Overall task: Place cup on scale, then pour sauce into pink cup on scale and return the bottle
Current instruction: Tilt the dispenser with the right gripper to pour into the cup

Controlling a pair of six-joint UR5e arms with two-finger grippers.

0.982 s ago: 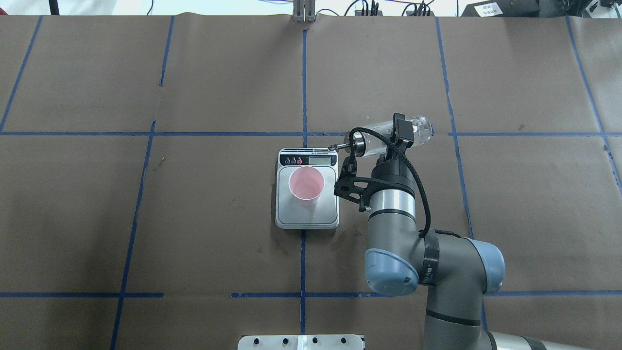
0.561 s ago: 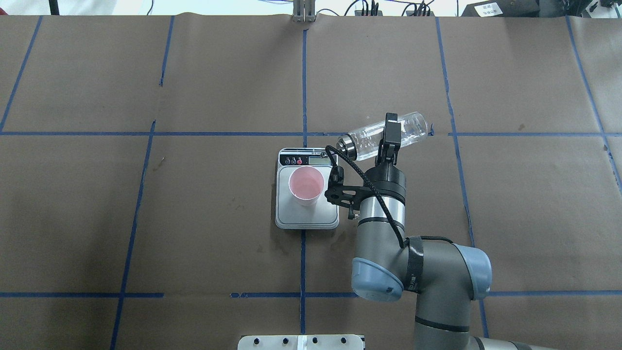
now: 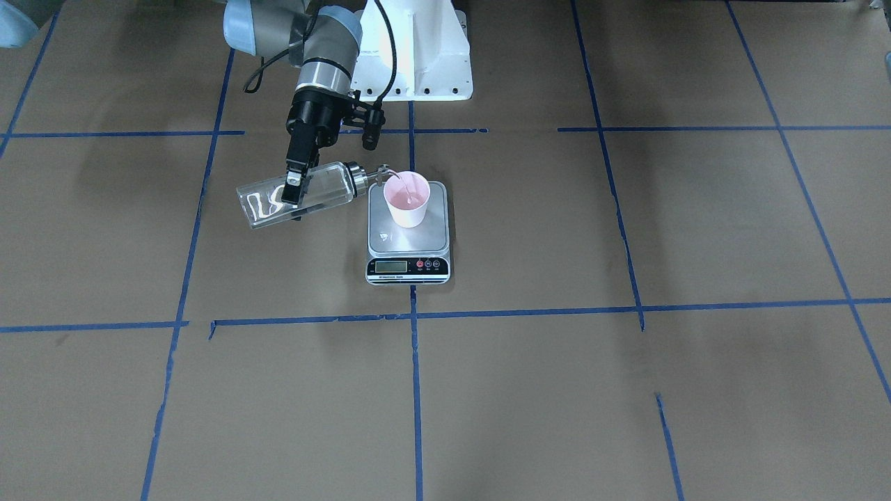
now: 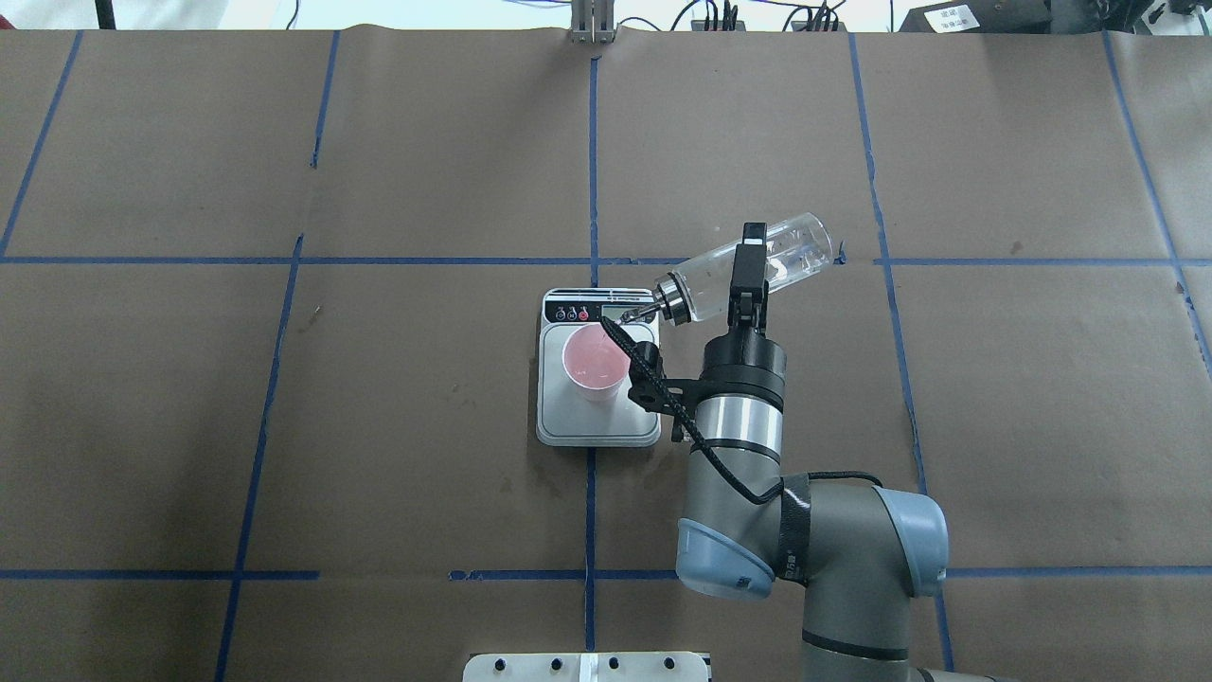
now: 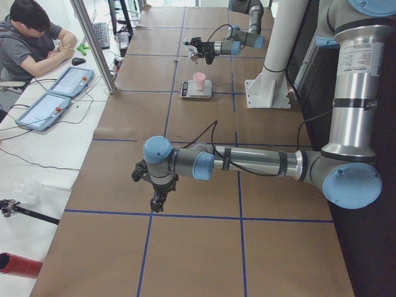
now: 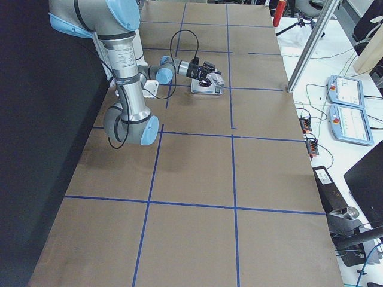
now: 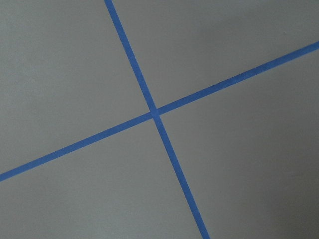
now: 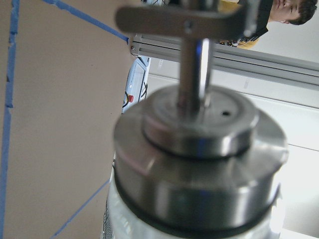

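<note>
The left gripper [image 5: 158,201] hangs over the desk [image 4: 379,426], well apart from the rest (spread or pressed together, I cannot tell). At centre the pink cup [image 4: 597,361] stands upright on the scale [image 4: 598,426]. Just right of it, the right gripper [image 4: 751,263] pinches the bottle [image 4: 800,248], tilted with its spout [image 4: 644,309] reaching over the cup's rim.

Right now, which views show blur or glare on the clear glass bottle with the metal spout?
Right wrist view: the clear glass bottle with metal collar fills the frame, blurred, against a washed-out bright background. Front-facing view: sharp, white reflections on the glass. Overhead view: sharp, mild highlights.
</note>
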